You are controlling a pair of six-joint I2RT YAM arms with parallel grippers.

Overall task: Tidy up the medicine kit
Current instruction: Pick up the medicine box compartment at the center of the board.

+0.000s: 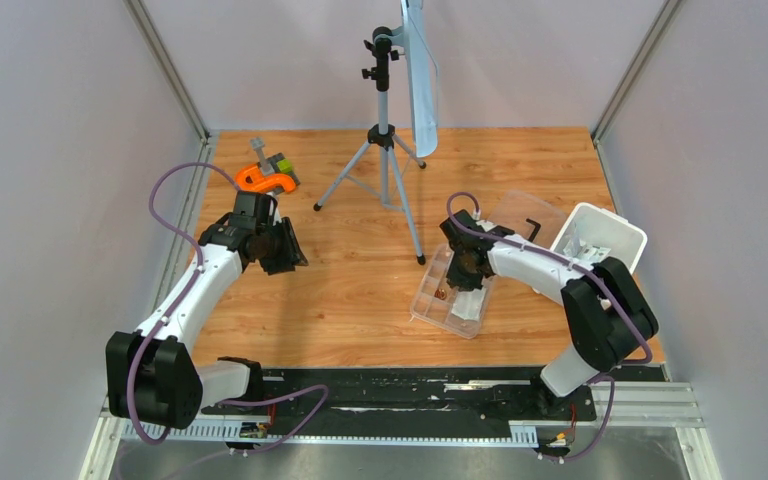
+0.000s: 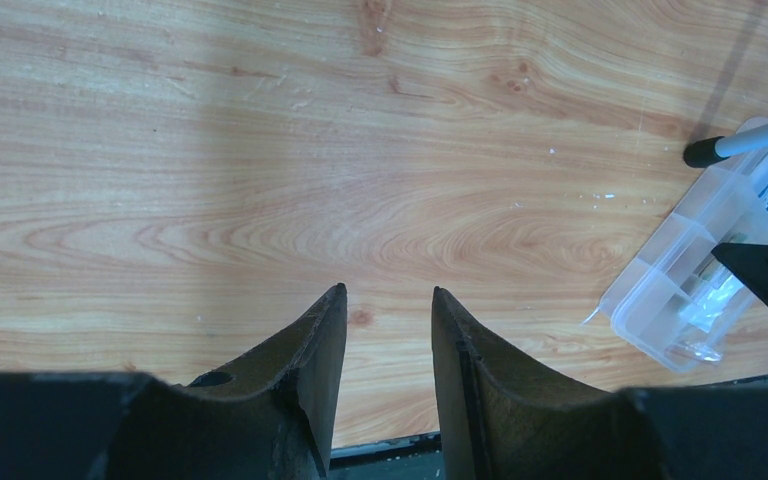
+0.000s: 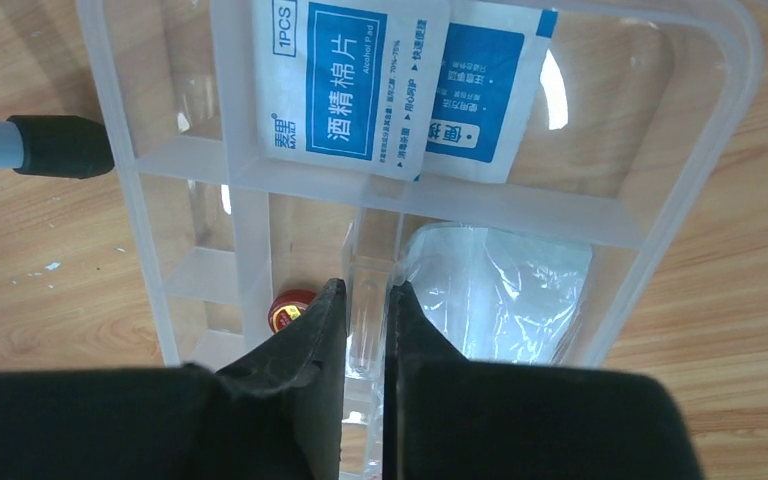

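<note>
The clear divided tray (image 1: 438,308) lies on the wood right of centre. In the right wrist view the tray (image 3: 730,120) holds two blue-and-white packets (image 3: 350,80), a crumpled clear bag (image 3: 500,290) and a small red tin (image 3: 290,310). My right gripper (image 3: 367,290) stands over its middle, its jaws pressed on either side of the tray's clear upright post (image 3: 368,285). The white tub (image 1: 600,240) sits at the far right, with the clear lid (image 1: 520,215) and a black L-shaped tool beside it. My left gripper (image 2: 388,292) hovers open over bare wood, left of the tray (image 2: 660,290).
A tripod (image 1: 385,150) stands at centre back; one rubber foot (image 3: 55,145) rests just left of the tray. An orange-and-grey tool (image 1: 265,178) lies at the back left, behind my left gripper (image 1: 285,250). Grey walls close in both sides.
</note>
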